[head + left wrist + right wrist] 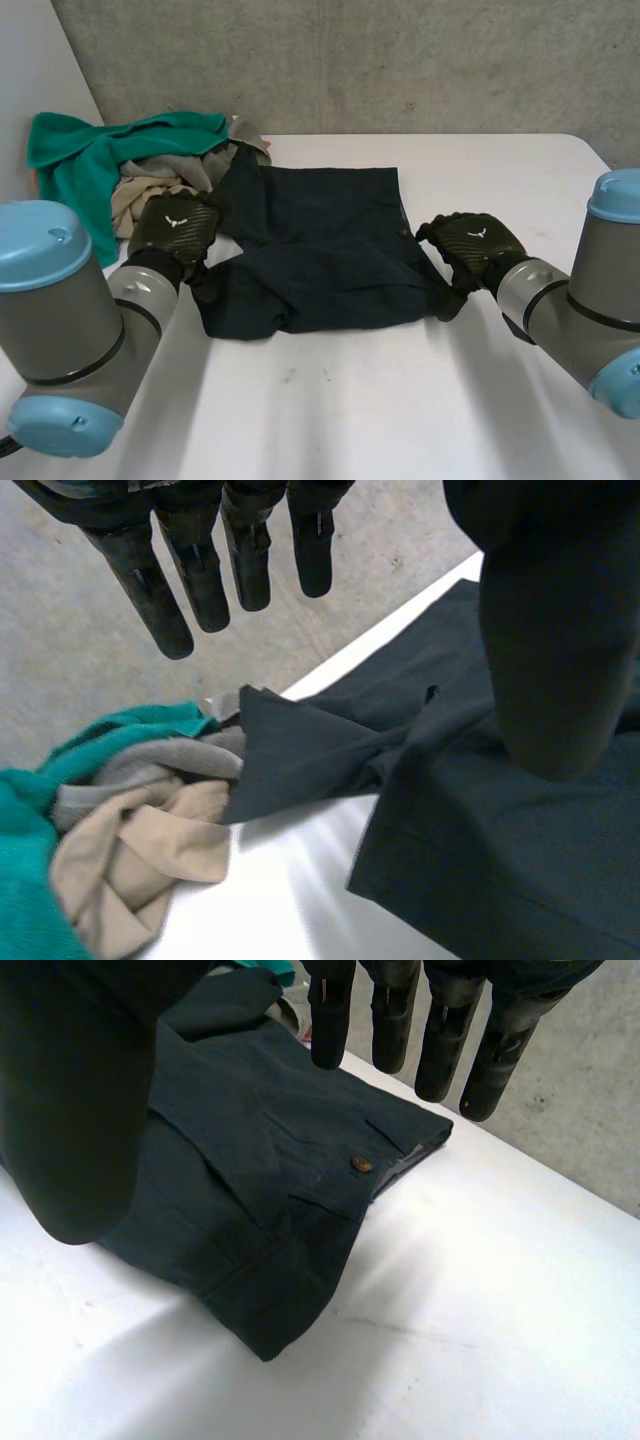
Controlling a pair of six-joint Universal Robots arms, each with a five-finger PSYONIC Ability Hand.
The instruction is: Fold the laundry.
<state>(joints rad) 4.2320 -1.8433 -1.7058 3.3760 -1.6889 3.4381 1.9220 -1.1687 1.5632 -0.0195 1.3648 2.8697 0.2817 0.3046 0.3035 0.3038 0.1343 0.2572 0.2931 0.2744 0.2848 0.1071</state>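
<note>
Dark navy trousers [320, 240] lie folded on the white table [400, 400], waistband and a brass button [360, 1164] at their right side. My left hand [175, 232] hovers at the garment's left edge, fingers [210, 570] straight and thumb [550, 630] apart, holding nothing. A loose flap of the trousers [300, 750] lies below those fingers. My right hand [470, 245] is at the garment's right edge. Its fingers [440, 1030] are straight above the waistband corner, its thumb [80, 1110] is over the cloth [250, 1190], and it is open.
A laundry pile sits at the table's far left: a teal cloth [90, 160], a beige one [150, 195] and a grey one [150, 765], touching the trousers' back-left corner. A concrete wall [400, 60] stands behind the table.
</note>
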